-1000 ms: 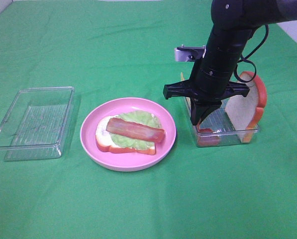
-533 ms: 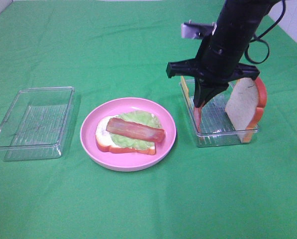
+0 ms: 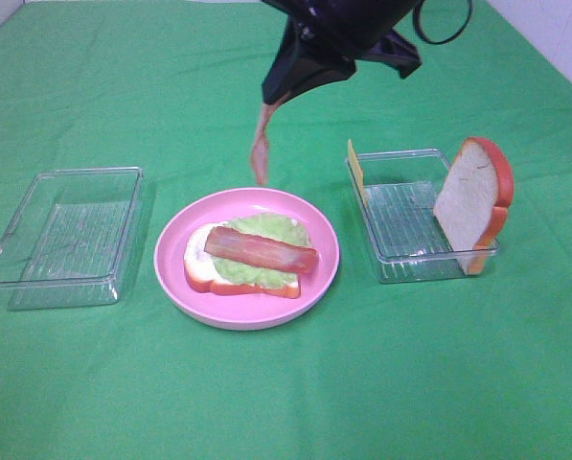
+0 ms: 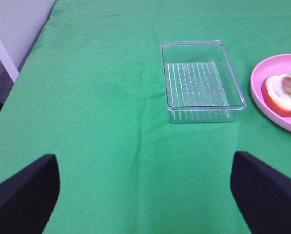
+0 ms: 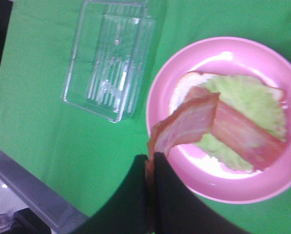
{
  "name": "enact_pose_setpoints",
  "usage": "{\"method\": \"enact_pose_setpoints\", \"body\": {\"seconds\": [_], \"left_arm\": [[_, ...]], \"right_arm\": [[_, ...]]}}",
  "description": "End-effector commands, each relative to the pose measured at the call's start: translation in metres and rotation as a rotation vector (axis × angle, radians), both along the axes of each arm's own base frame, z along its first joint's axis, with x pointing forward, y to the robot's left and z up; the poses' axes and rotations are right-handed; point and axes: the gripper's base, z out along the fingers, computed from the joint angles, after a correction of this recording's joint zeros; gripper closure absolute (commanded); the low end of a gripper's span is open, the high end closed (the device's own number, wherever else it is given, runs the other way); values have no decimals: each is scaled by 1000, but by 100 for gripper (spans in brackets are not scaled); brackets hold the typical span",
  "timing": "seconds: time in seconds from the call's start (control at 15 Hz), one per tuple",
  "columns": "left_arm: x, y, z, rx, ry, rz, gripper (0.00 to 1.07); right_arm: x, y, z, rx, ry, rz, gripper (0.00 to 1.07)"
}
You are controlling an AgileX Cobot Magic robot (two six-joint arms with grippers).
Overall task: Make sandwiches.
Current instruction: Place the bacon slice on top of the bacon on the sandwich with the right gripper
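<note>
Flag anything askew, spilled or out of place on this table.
Nothing is spilled or damaged. The bread slice stands on edge at one end of the right-hand tray, sticking above its rim, and the cheese slice stands upright at the opposite end. A bacon strip dangles from the right gripper near the plate.

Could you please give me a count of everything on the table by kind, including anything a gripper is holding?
Bread slices: 2
Lettuce leaves: 1
Bacon strips: 2, one of them hanging from the right gripper
Cheese slices: 1
Pink plates: 1
Clear trays: 2
Total: 9
</note>
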Motion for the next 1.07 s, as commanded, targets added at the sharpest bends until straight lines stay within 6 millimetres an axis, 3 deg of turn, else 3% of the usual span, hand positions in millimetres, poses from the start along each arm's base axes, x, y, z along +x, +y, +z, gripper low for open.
{"method": "enact_pose_setpoints", "body": {"seconds": [0.07,0.4,0.47,0.8,1.07], "left_arm": [[-3,0,0,-4,-24,-2,18],[-3,0,0,-4,-24,-2,18],[-3,0,0,-4,-24,-2,18],[-3,0,0,-4,-24,-2,18],[-3,0,0,-4,-24,-2,18]], "right_arm": [[3,26,-18,50,25,70,107],[9,67,-51,71,77,171,107],[13,76,-69,67,118,176,107],[15,89,-106,46,167,185,107],[19,83,-116,-22,153,205,107]]}}
